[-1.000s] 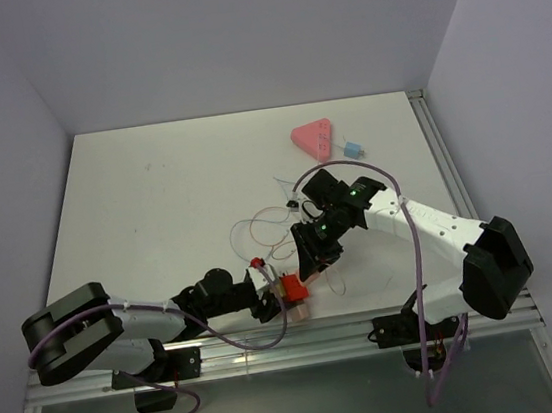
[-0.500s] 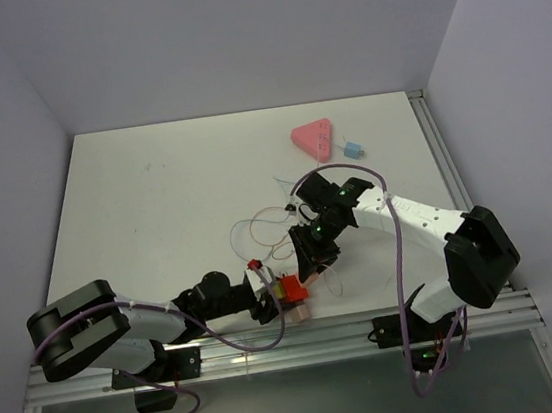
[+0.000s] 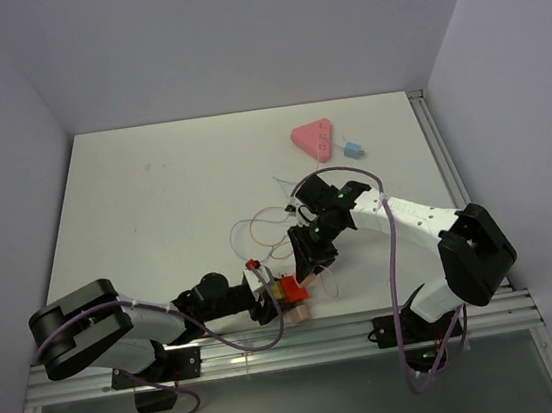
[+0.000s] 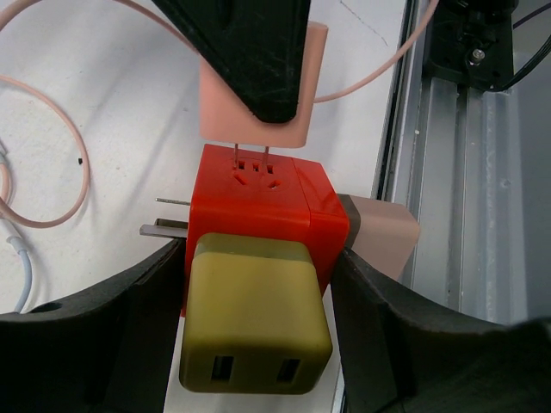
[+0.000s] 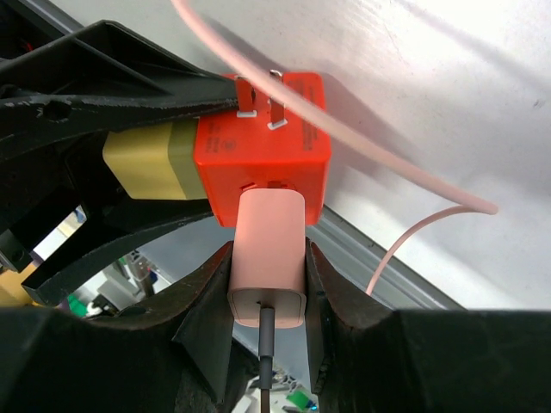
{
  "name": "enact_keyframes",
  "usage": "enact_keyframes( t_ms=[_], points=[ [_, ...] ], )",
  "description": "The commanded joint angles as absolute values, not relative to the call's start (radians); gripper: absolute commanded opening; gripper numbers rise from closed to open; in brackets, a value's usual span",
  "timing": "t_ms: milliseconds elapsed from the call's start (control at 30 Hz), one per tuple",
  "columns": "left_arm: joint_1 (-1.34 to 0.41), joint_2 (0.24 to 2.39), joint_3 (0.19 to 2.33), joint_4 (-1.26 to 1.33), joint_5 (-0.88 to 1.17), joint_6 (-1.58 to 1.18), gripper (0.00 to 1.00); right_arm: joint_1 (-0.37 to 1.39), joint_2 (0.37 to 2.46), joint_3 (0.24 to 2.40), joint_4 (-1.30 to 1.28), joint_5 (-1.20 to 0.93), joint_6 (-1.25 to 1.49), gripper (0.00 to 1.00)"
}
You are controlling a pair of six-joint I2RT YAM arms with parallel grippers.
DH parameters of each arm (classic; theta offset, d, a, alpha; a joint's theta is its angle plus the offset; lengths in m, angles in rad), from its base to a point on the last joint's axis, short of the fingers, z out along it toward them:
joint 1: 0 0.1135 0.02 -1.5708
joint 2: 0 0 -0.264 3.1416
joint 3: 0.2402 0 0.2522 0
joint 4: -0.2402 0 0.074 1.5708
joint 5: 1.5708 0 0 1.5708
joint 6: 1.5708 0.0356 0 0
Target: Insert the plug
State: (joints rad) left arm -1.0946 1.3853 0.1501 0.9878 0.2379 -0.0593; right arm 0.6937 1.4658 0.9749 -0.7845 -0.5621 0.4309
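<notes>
Top cam overhead, whole table (image 3: 155,201); wrist cams close, share orange block (image 4: 258,200).

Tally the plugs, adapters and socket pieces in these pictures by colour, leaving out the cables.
Orange-red: 1 (cube adapter)
Pink: 3 (triangular socket strip, cabled plug, block beside that adapter)
Olive-yellow: 1 (charger)
Light blue: 1 (small boxy plug)
Total: 6

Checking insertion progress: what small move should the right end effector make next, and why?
Probably push the pink plug straight into the red adapter: its prongs are only partly in the slots, and the left end effector grips the adapter.
</notes>
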Motion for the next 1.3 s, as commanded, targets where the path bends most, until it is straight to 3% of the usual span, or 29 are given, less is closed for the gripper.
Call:
enact_keyframes(
  t_ms=[0, 633, 867, 1000, 1267],
  points=[
    [-1.106, 1.402, 0.152, 1.101, 0.241, -0.075, 0.00, 0.703, 1.479, 0.950, -0.742, -0.589, 0.454, 0.00],
    [-1.138, 1.519, 0.129, 1.227, 0.213, -0.110, 0.00, 0.703, 1.477, 0.956, -0.778, -0.588, 0.474, 0.00],
    [-1.138, 1.652, 0.155, 1.298, 0.238, -0.161, 0.00, 0.719, 1.520, 0.920, -0.700, -0.545, 0.514, 0.00],
    [-1.140, 1.718, 0.146, 1.376, 0.244, -0.178, 0.00, 0.756, 1.557, 0.897, -0.687, -0.477, 0.526, 0.00],
    [-1.140, 1.686, 0.156, 1.330, 0.224, -0.155, 0.00, 0.848, 1.664, 1.048, -0.888, -0.229, 0.483, 0.00]
  ],
)
